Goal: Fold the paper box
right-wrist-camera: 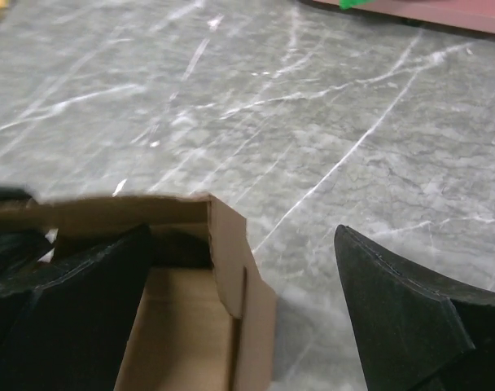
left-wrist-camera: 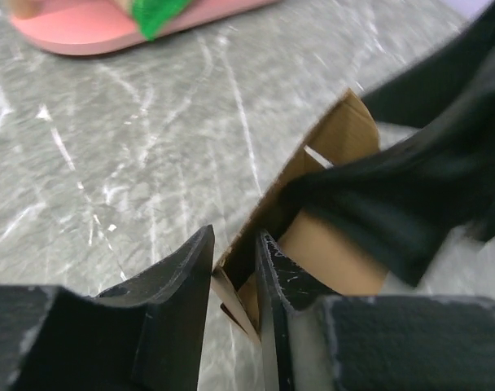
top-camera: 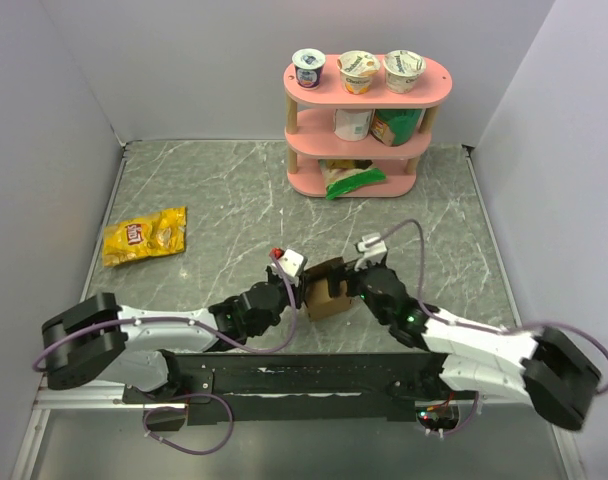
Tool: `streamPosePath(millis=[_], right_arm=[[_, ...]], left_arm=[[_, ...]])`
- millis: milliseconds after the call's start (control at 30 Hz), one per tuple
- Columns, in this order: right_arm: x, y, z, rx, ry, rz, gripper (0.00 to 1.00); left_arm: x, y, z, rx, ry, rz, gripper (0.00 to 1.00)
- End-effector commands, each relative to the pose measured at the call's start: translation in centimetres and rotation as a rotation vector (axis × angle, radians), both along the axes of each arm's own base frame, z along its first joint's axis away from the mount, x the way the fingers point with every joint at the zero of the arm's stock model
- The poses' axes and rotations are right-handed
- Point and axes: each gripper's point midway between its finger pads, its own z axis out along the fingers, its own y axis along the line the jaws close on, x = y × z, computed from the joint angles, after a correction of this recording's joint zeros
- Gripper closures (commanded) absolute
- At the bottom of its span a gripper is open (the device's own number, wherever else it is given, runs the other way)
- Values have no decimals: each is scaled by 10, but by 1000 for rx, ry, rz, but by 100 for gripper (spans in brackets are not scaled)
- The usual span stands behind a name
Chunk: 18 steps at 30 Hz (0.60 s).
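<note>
Table (top-camera: 214,200): grey marbled top, under both sets of fingers and stretching far beyond them.
Shelf (top-camera: 439,88): pink, three tiers, at the far edge, well apart from all the fingers.
Left arm (top-camera: 134,335): reaches in from the left, and its fingers end at the left side of the box.
Right arm (top-camera: 484,350): reaches in from the right, and its fingers end at the right side of the box.
Snack bag (top-camera: 144,236): yellow, flat on the table, well to the left of the left fingers.
Paper box (top-camera: 329,290): brown cardboard, partly folded with its top open, held up above the table between the two sets of fingers.
Cups (top-camera: 356,70): three in a row on the shelf's top tier, far beyond the fingers.
Left gripper (left-wrist-camera: 231,244): closed down to a narrow gap, pinching a side wall of the box.
Left fingers (left-wrist-camera: 178,293): one on each face of that wall, whose edge shows in the slit between them.
Right gripper (right-wrist-camera: 241,236): spread wide, gripping nothing.
Right fingers (right-wrist-camera: 85,301): one reaches down inside the open box, the other hangs outside over bare table, and a box wall and corner stand between them.
</note>
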Motion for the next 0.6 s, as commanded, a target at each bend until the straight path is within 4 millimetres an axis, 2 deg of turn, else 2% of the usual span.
streamPosePath(millis=[0,33,67,167,267,300,400,433,500,533,567], right_arm=[[-26,0,23,47,-57,135,0],[-30,0,38,66,-95,166,0],[-39,8,43,79,-96,236,0],[-53,12,52,89,-92,319,0],[-63,9,58,104,-88,351,0],[-67,9,60,107,-87,368,0],[-72,-4,51,104,-4,310,1],[-77,-5,54,130,2,317,4],[-86,-8,42,141,45,326,8],[-91,-8,45,181,55,334,18],[-95,-10,38,186,78,337,23]], left_arm=[[-17,-8,1,39,6,-184,66],[-17,-9,2,37,12,-199,65],[-15,-8,3,37,21,-204,65],[-17,-11,8,34,15,-242,63],[-17,-13,14,26,16,-265,49],[-18,-12,16,30,19,-270,35],[-23,-16,24,19,24,-313,12],[-26,-18,32,6,18,-336,8],[-26,-17,42,-7,18,-347,4],[-27,-17,44,0,29,-354,4],[-29,-18,48,-12,39,-381,4]])
